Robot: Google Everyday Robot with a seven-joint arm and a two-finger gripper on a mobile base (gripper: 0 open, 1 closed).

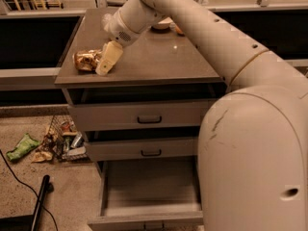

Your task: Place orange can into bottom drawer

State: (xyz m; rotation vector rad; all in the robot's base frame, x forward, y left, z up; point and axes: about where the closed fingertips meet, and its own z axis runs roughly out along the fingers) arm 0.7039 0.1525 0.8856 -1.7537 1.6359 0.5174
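On the counter [154, 64], upper left, our end effector [107, 62], its opening we cannot tell, sits beside the orange can [86, 60]; a nudge could shove it overboard.

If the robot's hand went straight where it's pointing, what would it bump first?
The hand points down and left over the cabinet top, with the orange can beside it. It would probably bump the can first, though it might touch the top; depth is unclear.

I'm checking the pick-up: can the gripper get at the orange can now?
Probably yes: the gripper is close beside the orange can on the cabinet top, with nothing between them.
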